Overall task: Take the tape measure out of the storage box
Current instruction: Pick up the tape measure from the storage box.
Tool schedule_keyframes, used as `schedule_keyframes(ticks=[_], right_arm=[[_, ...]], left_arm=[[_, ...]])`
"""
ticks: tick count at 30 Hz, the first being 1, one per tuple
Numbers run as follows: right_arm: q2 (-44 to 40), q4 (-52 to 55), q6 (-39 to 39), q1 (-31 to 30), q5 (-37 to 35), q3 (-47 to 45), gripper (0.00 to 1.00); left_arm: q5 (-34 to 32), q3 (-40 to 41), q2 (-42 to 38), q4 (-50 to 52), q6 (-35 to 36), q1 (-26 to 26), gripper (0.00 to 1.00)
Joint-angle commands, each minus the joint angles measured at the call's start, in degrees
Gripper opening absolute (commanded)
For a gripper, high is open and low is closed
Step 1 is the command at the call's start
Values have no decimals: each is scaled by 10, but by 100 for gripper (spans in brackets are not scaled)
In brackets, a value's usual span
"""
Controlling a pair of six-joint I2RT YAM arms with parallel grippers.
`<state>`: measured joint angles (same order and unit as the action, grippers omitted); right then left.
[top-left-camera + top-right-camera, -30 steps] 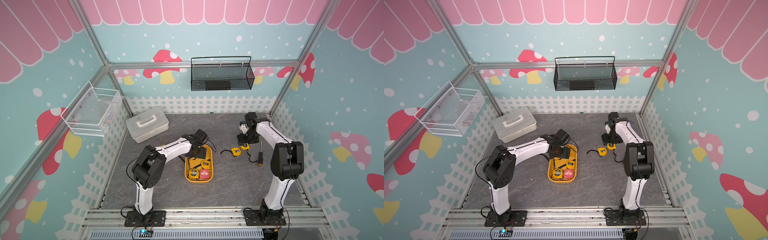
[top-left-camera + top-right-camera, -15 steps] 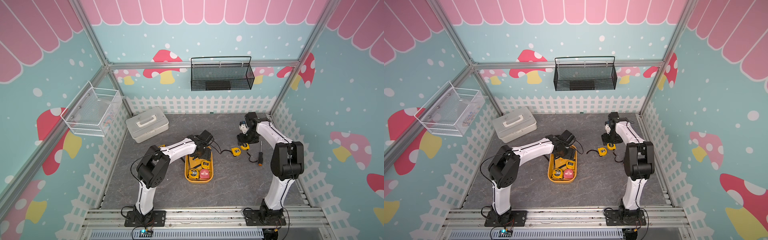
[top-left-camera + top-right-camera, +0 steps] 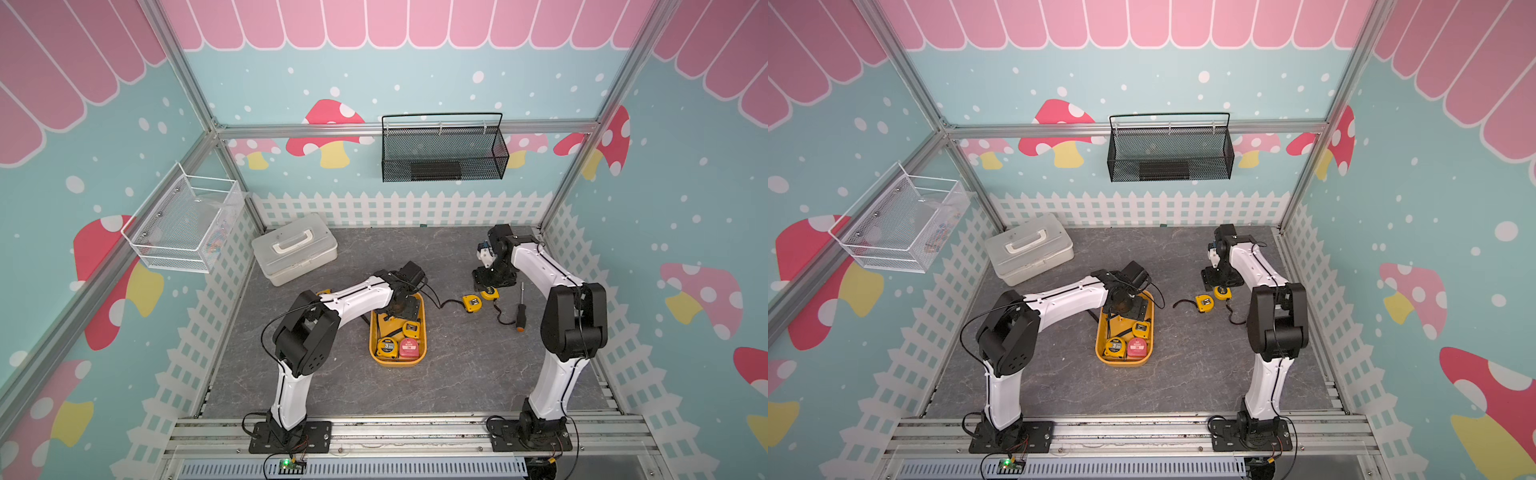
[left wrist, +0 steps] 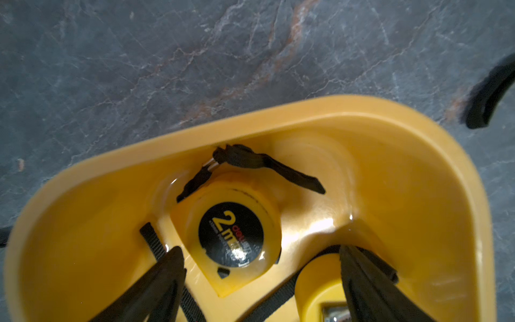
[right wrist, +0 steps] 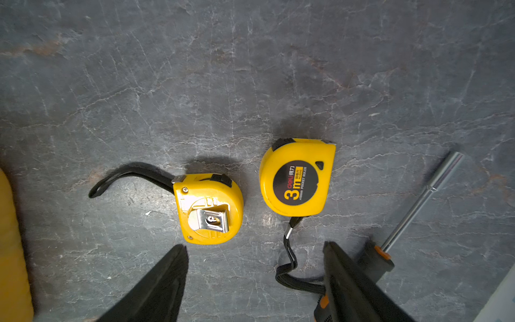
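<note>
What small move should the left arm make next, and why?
Probably lower slightly and close: the left gripper, jaws open, sits astride the 2 m tape measure lying flat in the storage box, not yet gripping it.

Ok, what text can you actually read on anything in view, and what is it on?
"2m": black round label, far-end tape measure in the storage box; red word beside it blurred.
"deli", "3m", "POCKET RULER": black label, loose tape measure on the table; finer print blurred.
"3": yellow tape measure, box's near end.
Too small to read: label on the red tape measure beside it.
No text: clip-up tape measure.
</note>
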<state>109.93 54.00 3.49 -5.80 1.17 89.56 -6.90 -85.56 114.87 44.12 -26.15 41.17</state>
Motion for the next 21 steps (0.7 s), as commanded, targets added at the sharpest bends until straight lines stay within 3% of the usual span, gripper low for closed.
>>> schedule_keyframes(ticks=[1, 21], right_arm=[[-14, 0, 6, -4, 10, -5, 77], [5, -6, 5, -7, 17, -15, 77]], left_arm=[[-12, -3, -6, 7, -11, 1, 89], [-29, 12, -21, 7, -85, -5, 91]])
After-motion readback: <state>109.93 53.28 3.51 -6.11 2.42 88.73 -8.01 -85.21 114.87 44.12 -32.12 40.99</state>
